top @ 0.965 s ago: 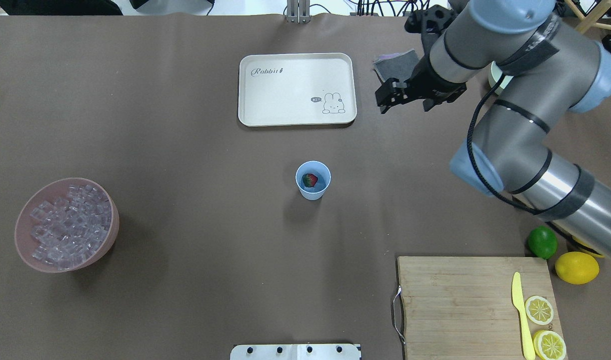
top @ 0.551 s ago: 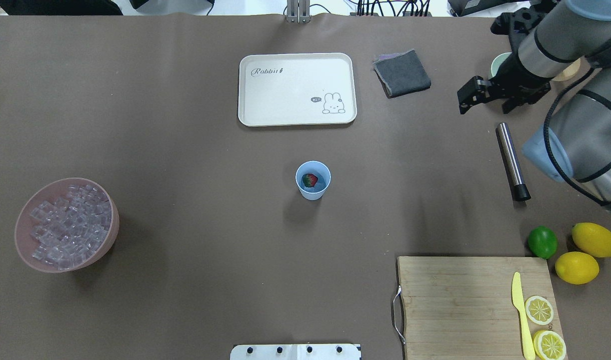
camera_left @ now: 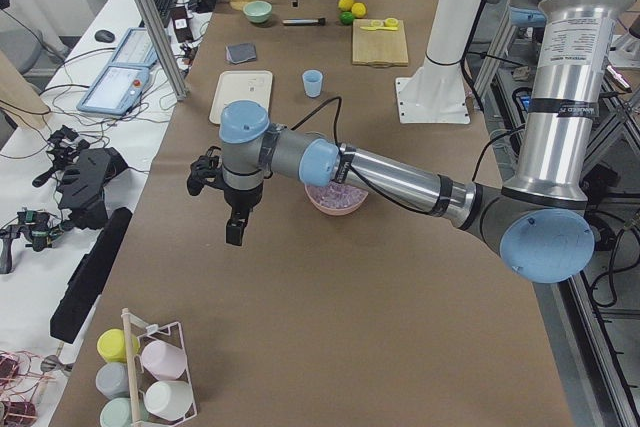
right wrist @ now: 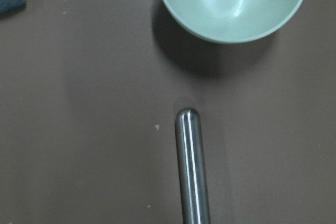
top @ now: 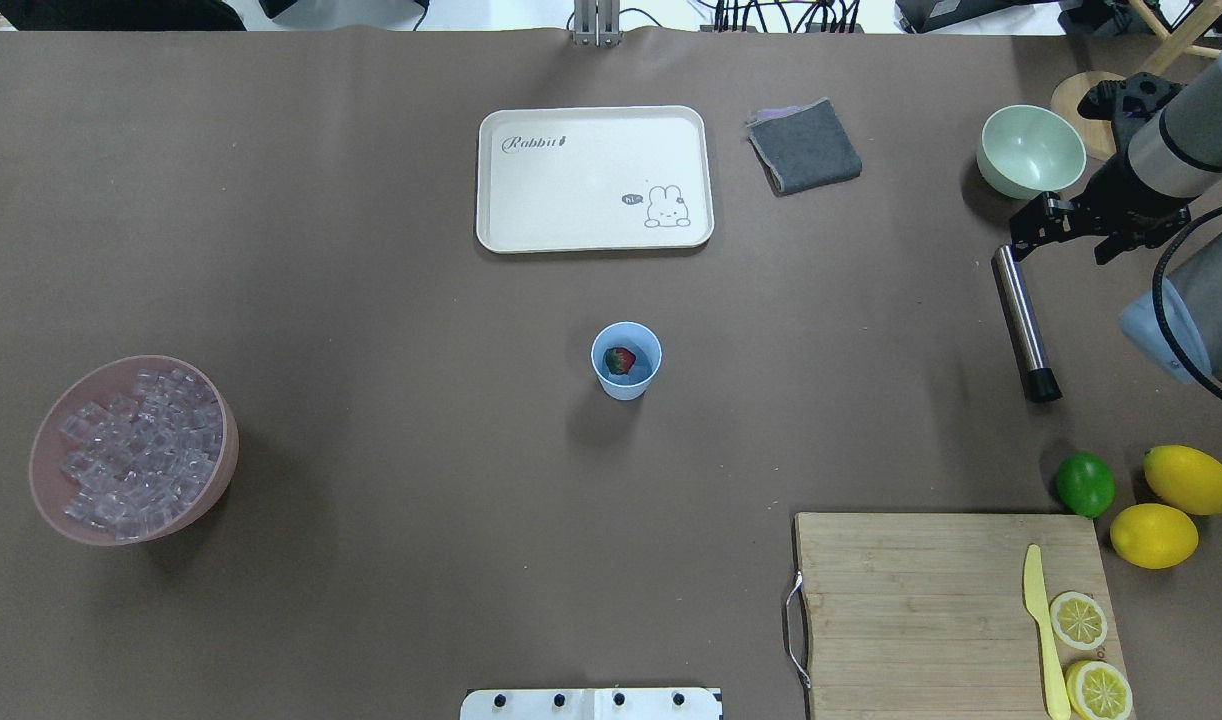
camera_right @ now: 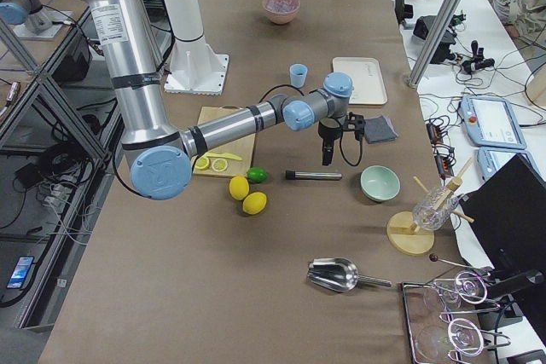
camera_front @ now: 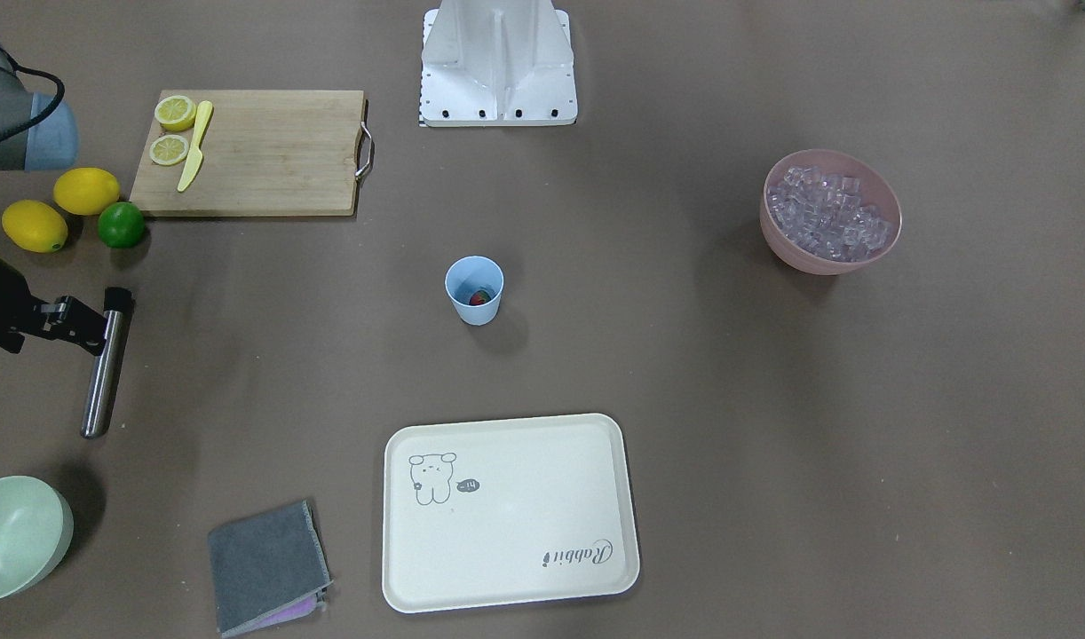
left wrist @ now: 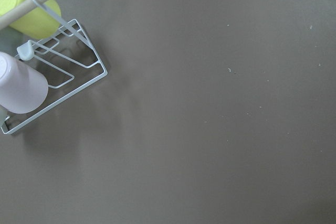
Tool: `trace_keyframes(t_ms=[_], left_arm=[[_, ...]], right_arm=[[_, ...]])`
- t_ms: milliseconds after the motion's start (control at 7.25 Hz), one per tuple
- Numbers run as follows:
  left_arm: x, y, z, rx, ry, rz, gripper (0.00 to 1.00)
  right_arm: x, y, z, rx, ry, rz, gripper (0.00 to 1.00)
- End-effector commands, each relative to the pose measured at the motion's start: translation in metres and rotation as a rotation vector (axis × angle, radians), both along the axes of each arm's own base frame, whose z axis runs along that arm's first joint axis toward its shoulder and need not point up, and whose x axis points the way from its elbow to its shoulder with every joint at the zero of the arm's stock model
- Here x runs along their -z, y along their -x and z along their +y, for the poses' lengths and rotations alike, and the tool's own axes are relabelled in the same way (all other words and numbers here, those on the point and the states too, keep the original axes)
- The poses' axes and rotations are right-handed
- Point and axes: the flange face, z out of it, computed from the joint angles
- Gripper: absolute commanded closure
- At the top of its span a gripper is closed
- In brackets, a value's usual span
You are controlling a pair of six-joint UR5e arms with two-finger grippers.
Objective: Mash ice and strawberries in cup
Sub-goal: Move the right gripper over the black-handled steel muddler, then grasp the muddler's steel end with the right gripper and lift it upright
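The light-blue cup [top: 626,360] stands mid-table with one red strawberry [top: 621,359] inside; from the front the strawberry [camera_front: 479,298] lies at the bottom of the cup [camera_front: 474,289]. Ice [top: 136,450] fills a pink bowl [top: 226,470] at the left. My right gripper [top: 1019,232] hovers open over the far end of a steel rod with a black tip [top: 1019,320], holding nothing. The right wrist view shows that rod [right wrist: 191,166] just below. My left gripper [camera_left: 235,232] shows only in the exterior left view, above bare table beyond the pink bowl; it is open.
A cream tray [top: 594,178] and a grey cloth [top: 804,146] lie at the back. A pale-green bowl [top: 1031,150] is beside the right gripper. The cutting board [top: 921,610] holds a yellow knife and lemon halves, with a lime [top: 1085,484] and two lemons nearby.
My right arm has swung from beside the grey cloth out to the right and now hangs over the steel rod's far end, uncovering the pale-green bowl.
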Motion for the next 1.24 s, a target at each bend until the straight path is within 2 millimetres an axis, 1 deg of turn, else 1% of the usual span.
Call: trace_keyframes(t_ms=[0,138,551,689,1103], left_arm=[[0.001,0.001,0.001,0.002,-0.003,-0.003,0.02],[0.004,0.001,-0.001,0.003,-0.011,-0.006,0.02],[0.008,0.001,-0.004,0.003,-0.017,-0.006,0.02],[0.009,0.001,-0.006,0.003,-0.018,-0.005,0.02],[0.014,0.000,-0.009,0.002,-0.028,-0.006,0.02]], right_arm=[[-0.053,0.012,-0.020,0.001,-0.031,-0.018,0.01],[-0.058,0.020,-0.024,0.010,-0.033,-0.018,0.01],[-0.055,0.056,-0.012,0.071,-0.049,-0.015,0.01],[-0.057,0.061,-0.011,0.080,-0.045,-0.013,0.01],[-0.072,0.060,-0.011,0.079,-0.026,0.001,0.03]])
